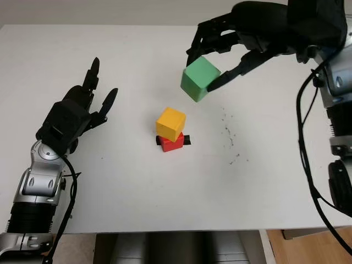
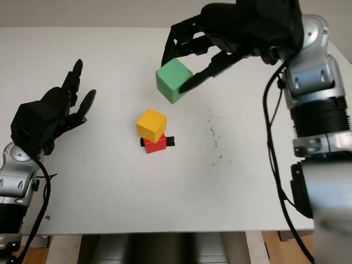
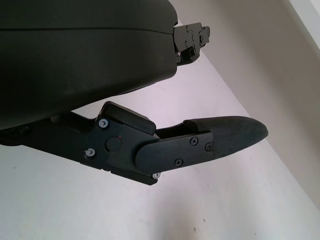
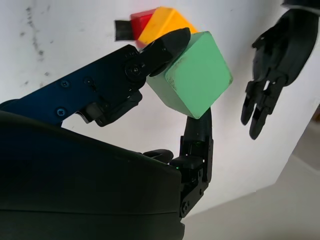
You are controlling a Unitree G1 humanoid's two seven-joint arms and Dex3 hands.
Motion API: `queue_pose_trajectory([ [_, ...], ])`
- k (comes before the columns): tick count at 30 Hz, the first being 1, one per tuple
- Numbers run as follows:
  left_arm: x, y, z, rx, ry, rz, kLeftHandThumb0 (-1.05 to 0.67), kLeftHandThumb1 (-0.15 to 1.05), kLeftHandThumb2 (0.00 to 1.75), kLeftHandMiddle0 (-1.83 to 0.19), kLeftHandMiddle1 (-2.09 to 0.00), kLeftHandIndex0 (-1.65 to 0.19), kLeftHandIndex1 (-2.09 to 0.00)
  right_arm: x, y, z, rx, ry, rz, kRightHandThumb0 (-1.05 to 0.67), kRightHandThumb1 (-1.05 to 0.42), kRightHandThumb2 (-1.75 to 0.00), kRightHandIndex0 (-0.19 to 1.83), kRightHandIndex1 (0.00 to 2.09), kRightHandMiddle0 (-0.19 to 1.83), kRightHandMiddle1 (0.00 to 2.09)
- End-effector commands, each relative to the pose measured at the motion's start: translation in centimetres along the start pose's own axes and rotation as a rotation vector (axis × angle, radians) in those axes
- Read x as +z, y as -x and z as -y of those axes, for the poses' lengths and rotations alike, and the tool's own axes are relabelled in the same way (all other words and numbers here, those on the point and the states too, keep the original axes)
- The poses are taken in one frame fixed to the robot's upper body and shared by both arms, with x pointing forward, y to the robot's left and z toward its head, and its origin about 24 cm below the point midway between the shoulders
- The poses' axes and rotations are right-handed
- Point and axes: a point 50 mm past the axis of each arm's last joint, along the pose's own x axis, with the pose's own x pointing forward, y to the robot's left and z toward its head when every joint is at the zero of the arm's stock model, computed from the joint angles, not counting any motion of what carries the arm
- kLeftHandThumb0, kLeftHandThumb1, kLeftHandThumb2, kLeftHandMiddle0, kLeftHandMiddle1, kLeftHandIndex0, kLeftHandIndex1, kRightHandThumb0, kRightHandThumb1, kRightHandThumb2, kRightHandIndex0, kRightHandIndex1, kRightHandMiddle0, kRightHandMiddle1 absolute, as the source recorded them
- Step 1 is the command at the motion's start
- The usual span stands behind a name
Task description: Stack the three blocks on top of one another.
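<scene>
Green block is pinched tilted in the right hand, above and beside the skewed yellow block on red block; a crooked placement could topple everything, left hand open and parked.

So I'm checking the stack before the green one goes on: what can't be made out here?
- Red block: mostly hidden under the yellow block in the eye views.
- Black thing beside the red block: too small to identify.
- Green block: far faces covered by right hand.
- Left hand: open.
</scene>
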Motion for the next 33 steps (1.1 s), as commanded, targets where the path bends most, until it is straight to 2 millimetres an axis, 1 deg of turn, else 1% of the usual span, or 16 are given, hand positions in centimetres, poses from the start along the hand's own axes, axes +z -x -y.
queue_pose_trajectory([
  [1,-0.1,0.3,-0.1,0.011,-0.004,0.006,-0.83,1.05,0.66,0.19,-0.02,0.19,-0.04,0.6,-0.4,0.2,0.019,-0.021,0.013,-0.46,-0.92,-0.07,0.31,0.03,0.38,1.65],
  [7,-0.2,0.4,-0.1,0.023,-0.02,0.0,-0.82,1.05,0.67,0.19,-0.02,0.19,-0.04,0.1,-1.6,-0.6,0.092,-0.077,0.031,-0.48,-0.96,-0.07,0.28,0.01,0.31,1.64],
  [18,-0.2,0.4,0.0,0.018,-0.015,0.008,-0.82,1.05,0.67,0.19,-0.02,0.19,-0.04,-0.6,-2.8,-1.8,0.144,-0.13,0.07,-0.52,-0.99,-0.06,0.27,0.02,0.31,1.64],
  [21,-0.2,0.4,-0.1,0.017,-0.005,0.005,-0.81,1.05,0.67,0.19,0.0,0.19,-0.03,-0.9,-3.1,-2.2,0.154,-0.16,0.075,-0.52,-0.99,-0.06,0.25,0.01,0.29,1.63],
  [26,-0.2,0.5,-0.2,0.024,-0.022,0.005,-0.81,1.05,0.66,0.19,-0.01,0.19,-0.04,-1.1,-3.5,-2.7,0.15,-0.187,0.088,-0.5,-0.98,-0.05,0.3,0.04,0.3,1.64],
  [33,-0.2,0.4,-0.2,0.018,-0.016,0.004,-0.82,1.05,0.67,0.19,-0.02,0.19,-0.04,-1.3,-4.0,-3.2,0.152,-0.214,0.089,-0.49,-0.99,-0.05,0.24,0.01,0.28,1.65],
])
